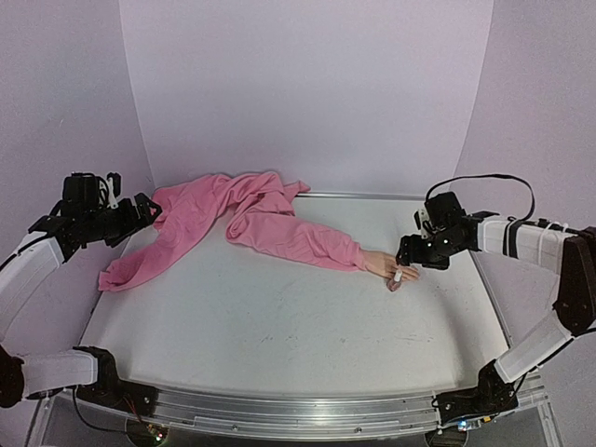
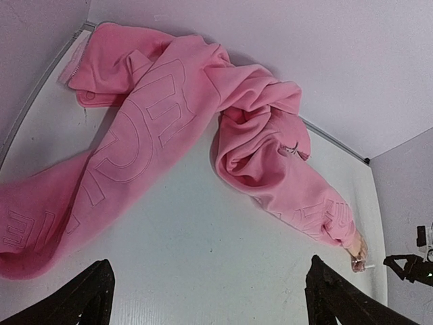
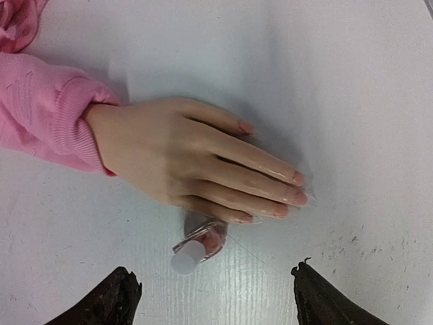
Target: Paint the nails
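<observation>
The peach mannequin hand (image 3: pixel 189 162) lies flat on the white table, coming out of a pink sleeve (image 3: pixel 40 112). Its nails (image 3: pixel 298 179) look pinkish. A tiny pinkish bottle with a pale cap (image 3: pixel 196 247) stands upright against the hand's near edge. My right gripper (image 3: pixel 213 298) is open and empty, hovering just above and beside the hand and bottle; it also shows in the top view (image 1: pixel 417 251) next to the hand (image 1: pixel 384 265). My left gripper (image 1: pixel 140 212) is open and empty above the table's far left, over the pink garment (image 2: pixel 155 115).
The pink sweatshirt (image 1: pixel 233 219) sprawls across the back left of the table. Lavender walls (image 1: pixel 307 84) close in the back and sides. The table's metal front rim (image 1: pixel 279 410) runs between the arm bases.
</observation>
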{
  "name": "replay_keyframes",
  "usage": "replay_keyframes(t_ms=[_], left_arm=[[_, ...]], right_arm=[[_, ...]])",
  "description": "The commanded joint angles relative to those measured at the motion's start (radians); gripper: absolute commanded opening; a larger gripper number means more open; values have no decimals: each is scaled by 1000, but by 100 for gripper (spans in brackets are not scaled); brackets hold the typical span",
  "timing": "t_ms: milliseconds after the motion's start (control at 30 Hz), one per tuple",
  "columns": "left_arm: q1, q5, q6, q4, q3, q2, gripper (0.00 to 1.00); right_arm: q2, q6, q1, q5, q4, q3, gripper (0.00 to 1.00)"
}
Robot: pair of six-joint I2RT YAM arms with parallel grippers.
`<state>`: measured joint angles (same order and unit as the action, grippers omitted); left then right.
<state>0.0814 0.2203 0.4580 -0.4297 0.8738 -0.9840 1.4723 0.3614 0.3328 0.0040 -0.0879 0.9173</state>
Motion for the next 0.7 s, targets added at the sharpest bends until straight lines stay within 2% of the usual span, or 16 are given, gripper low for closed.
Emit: replay_keyframes(t_ms=[0,200,667], left_arm=[[-6,55,27,14,74,-23,100],[-6,105,28,-3,78,-32,100],[-6,204,54,-18,88,-106,100]], right_arm=[[56,-29,30,-35,-37,57,76],[120,-37,46,56,-67,84,62],[217,-42,93,80,-50,113,39]])
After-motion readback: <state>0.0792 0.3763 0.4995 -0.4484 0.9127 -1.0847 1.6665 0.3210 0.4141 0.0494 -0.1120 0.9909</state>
